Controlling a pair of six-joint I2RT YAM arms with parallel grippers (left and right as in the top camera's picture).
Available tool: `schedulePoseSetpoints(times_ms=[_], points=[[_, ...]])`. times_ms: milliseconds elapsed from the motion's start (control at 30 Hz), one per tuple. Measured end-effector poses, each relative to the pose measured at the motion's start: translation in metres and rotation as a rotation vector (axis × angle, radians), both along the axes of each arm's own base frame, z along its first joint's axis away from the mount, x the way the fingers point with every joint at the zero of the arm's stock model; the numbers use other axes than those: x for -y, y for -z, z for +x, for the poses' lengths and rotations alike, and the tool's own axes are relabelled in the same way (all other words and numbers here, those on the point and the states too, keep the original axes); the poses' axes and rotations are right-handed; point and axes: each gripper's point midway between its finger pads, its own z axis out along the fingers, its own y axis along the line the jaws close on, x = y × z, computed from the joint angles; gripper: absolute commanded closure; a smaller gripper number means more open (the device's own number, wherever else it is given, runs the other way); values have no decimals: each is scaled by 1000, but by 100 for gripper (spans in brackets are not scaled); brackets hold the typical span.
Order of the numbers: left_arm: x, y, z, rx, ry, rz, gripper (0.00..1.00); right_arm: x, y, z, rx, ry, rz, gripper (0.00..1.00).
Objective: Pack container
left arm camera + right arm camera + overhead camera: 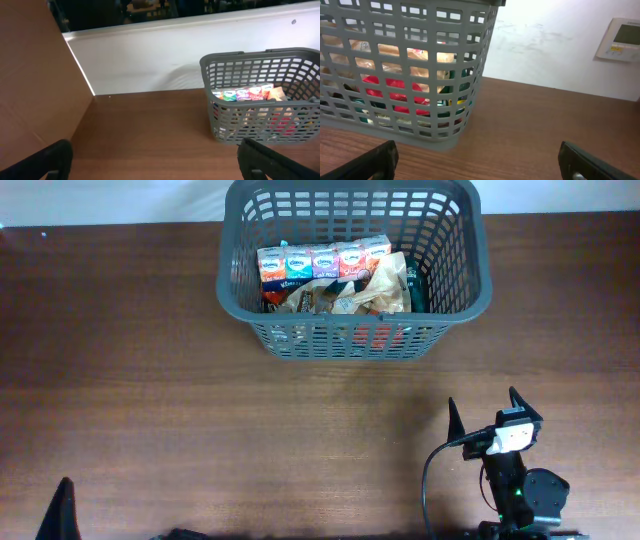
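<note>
The dark grey slotted basket stands at the back middle of the wooden table. It holds a row of colourful small cartons and brownish and red packs. It also shows in the left wrist view and the right wrist view. My right gripper is open and empty at the front right, well short of the basket; its fingers show in the right wrist view. My left gripper is open and empty at the front left; only one fingertip shows overhead.
A white wall runs behind the table, with a wall panel at the right. A brown board stands at the left edge. A black cable loops by the right arm.
</note>
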Motion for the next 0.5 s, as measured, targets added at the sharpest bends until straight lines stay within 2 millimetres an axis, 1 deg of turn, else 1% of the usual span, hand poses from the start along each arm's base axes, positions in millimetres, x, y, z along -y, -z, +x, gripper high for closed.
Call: schedulePoseSetpoints(times_ms=[333,433,500], points=[[0,0,0,0,-3,0,1,0,0,0,0,0,1,1],[-2,8,-6,-9,-27,-13,1,0,0,0,0,0,0,1],[-5,20,-18,-11,-66,-42,1,0,0,0,0,0,1,1]])
